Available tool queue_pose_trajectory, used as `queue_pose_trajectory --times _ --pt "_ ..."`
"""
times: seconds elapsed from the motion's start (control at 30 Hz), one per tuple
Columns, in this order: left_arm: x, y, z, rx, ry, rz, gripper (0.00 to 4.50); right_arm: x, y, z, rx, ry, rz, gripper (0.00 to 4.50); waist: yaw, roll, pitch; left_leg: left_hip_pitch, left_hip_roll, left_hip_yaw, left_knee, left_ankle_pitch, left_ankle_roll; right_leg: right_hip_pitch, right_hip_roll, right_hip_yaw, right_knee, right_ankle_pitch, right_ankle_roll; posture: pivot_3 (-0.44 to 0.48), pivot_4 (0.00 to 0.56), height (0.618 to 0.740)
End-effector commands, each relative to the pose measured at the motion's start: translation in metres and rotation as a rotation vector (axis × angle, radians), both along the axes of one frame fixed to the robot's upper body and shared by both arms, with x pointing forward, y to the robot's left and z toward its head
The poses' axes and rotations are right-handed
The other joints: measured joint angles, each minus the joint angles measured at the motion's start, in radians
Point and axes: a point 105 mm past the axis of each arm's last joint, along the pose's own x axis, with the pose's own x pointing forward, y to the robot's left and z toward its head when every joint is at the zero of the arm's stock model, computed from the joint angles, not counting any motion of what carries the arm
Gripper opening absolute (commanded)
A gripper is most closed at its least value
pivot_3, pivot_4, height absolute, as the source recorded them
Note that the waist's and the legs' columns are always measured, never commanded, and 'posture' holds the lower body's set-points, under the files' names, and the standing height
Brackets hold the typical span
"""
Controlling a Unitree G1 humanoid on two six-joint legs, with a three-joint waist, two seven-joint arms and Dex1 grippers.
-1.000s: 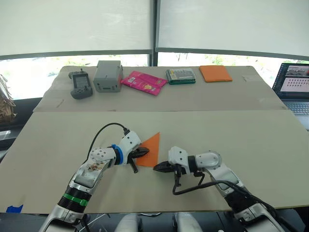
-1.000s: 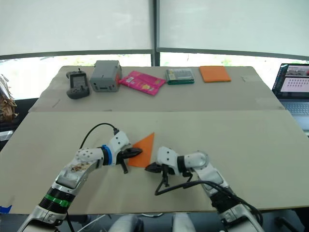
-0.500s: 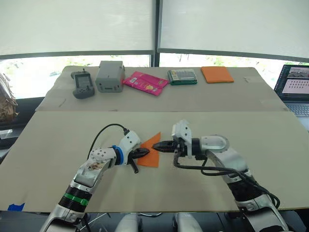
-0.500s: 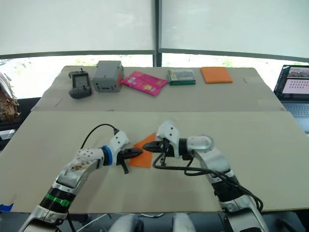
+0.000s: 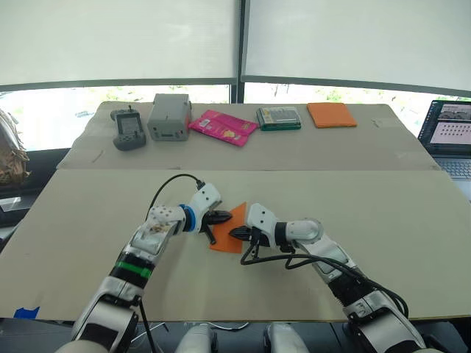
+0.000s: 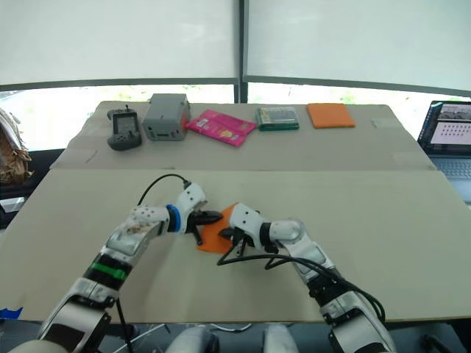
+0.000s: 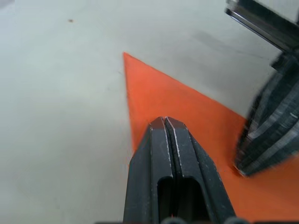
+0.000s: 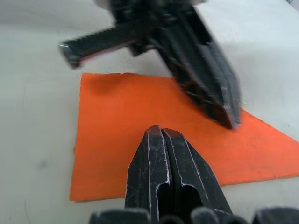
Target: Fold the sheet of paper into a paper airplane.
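Paper airplane (image 5: 229, 229) lies flat on the near table (image 5: 412, 235), folded to a pointed orange wedge. Left gripper (image 5: 225, 218) tips pressed together, resting on its left edge; right gripper (image 5: 234, 234) likewise closed, tips on the paper's middle. Both grippers nearly meet. Behind, far table: remote (image 5: 127, 129), grey box (image 5: 169, 116), pink packet (image 5: 221, 126), orange pad (image 5: 331, 114).

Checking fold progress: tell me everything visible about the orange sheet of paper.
The sheet of paper is thin, bright orange, folded into a flat triangular wedge with one sharp point. It lies on the near tan table. The left gripper and right gripper, both shut, press their tips onto it from opposite sides.
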Motion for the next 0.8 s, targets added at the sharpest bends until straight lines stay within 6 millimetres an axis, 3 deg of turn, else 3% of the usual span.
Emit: queue_pose_trajectory --times 0.03,0.43,0.63,0.8 --pt "0.015 -0.004 -0.005 0.030 -0.012 -0.003 0.04 -0.001 -0.006 -0.019 -0.055 0.051 -0.028 0.00 -0.001 0.000 0.000 0.000 0.000 0.000 0.000 0.000 0.000 0.000 0.000 0.000 0.000 0.000 0.000 0.000 0.150 0.740" --pt "0.033 -0.043 0.004 -0.025 -0.039 -0.095 0.04 -0.007 -0.003 -0.021 -0.029 0.069 -0.064 0.00 -0.001 -0.001 0.000 -0.001 -0.001 0.000 0.000 0.000 0.000 -0.001 0.000 -0.001 -0.001 0.000 0.001 0.000 0.150 0.740" --pt "0.029 -0.041 -0.006 0.012 -0.058 -0.116 0.04 -0.005 -0.004 -0.021 -0.033 0.071 -0.073 0.00 -0.002 -0.001 0.000 -0.002 -0.001 0.000 0.000 0.000 0.000 -0.001 0.000 -0.001 -0.001 0.000 0.001 0.000 0.150 0.740" --pt "0.020 -0.022 -0.018 0.056 -0.102 -0.131 0.04 -0.003 -0.005 -0.022 -0.044 0.075 -0.071 0.00 -0.004 -0.001 0.000 -0.002 -0.001 0.000 -0.001 0.000 0.000 -0.001 0.000 -0.001 -0.001 0.000 0.001 0.000 0.150 0.740"
